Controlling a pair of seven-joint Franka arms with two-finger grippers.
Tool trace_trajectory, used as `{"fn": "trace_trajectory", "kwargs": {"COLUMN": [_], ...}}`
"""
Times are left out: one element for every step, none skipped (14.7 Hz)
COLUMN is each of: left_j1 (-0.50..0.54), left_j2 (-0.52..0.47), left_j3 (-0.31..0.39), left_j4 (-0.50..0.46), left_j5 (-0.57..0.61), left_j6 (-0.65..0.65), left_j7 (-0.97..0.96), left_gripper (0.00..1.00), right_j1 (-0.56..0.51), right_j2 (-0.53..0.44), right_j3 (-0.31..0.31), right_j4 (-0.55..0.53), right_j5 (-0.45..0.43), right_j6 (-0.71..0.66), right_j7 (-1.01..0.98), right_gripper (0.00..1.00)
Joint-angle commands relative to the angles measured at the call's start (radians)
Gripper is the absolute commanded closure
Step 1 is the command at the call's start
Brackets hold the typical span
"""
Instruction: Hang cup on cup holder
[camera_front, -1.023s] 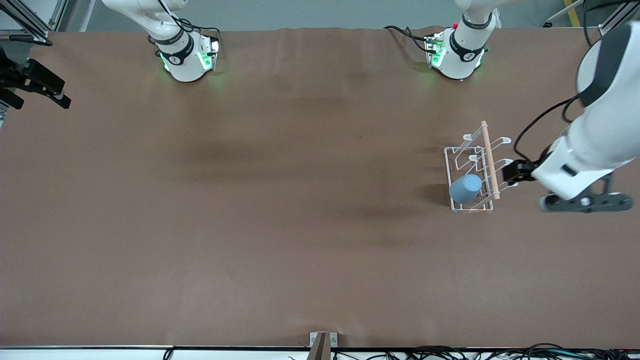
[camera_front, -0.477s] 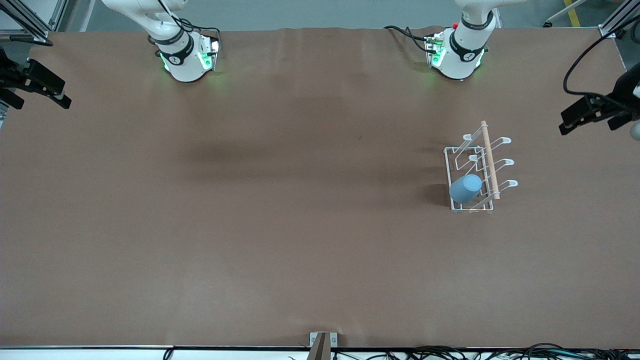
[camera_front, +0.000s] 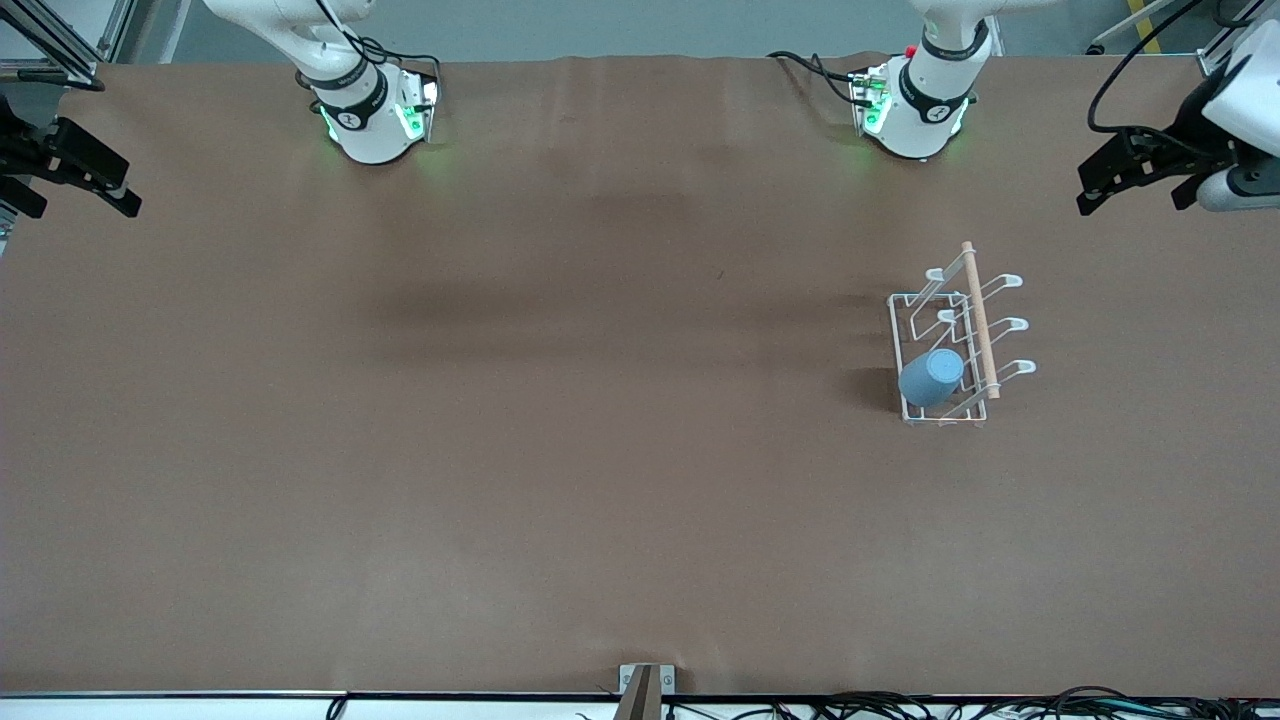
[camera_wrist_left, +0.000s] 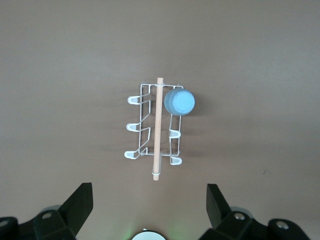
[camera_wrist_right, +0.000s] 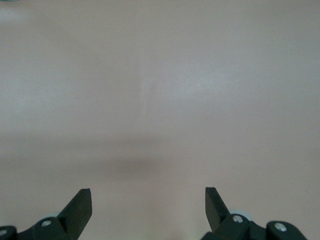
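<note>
The light-blue cup (camera_front: 930, 377) sits upside down over a prong of the white wire cup holder (camera_front: 912, 300), at the holder's end nearest the front camera. A wooden rod (camera_front: 978, 320) runs along the holder's top. My left gripper (camera_front: 1135, 192) is open and empty, high over the table's edge at the left arm's end, well clear of the holder. The left wrist view shows the cup (camera_wrist_left: 179, 102) and the holder (camera_wrist_left: 145, 131) far below the open left gripper (camera_wrist_left: 149, 192). My right gripper (camera_front: 78, 190) waits open over the right arm's end and sees only bare table (camera_wrist_right: 148, 197).
The brown table cover (camera_front: 560, 400) is bare apart from the holder. The two arm bases (camera_front: 372, 110) (camera_front: 915, 105) stand along the edge farthest from the front camera. A small bracket (camera_front: 645, 685) sits at the nearest edge.
The left arm has pulled away from beside the holder, up and toward its end of the table. The cup stays on its prong. The right arm has not moved.
</note>
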Motion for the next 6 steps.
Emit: {"fn": "trace_trajectory", "kwargs": {"left_j1": [-0.009,-0.011,-0.014,-0.022,-0.026,-0.028], "left_j2": [-0.024,-0.022,-0.022,-0.019,-0.019,-0.019], "left_j3": [0.003,0.004,0.004,0.007,0.01,0.01], "left_j4": [-0.023,-0.02,-0.015,-0.005,0.0,0.002], "left_j5": [-0.011,-0.009,-0.004,-0.004,-0.003,-0.003], "left_j6": [0.018,0.018,0.018,0.018,0.017,0.007], "left_j7": [0.017,0.019,0.019,0.016,0.015,0.017], "left_gripper": [0.0,0.0,0.0,0.0,0.0,0.0], "right_j1": [-0.002,-0.002,-0.002,-0.003,-0.003,-0.003], "right_j2": [-0.011,-0.011,-0.011,-0.011,-0.009,-0.011], "right_j3": [0.006,0.006,0.006,0.006,0.004,0.004], "right_j4": [0.001,0.001,0.001,0.001,0.001,-0.001], "right_j5": [0.016,0.016,0.016,0.016,0.016,0.016], "right_j6": [0.002,0.003,0.002,0.0,0.0,0.0], "right_j7": [0.004,0.004,0.004,0.003,0.004,0.006], "right_gripper": [0.0,0.0,0.0,0.0,0.0,0.0]}}
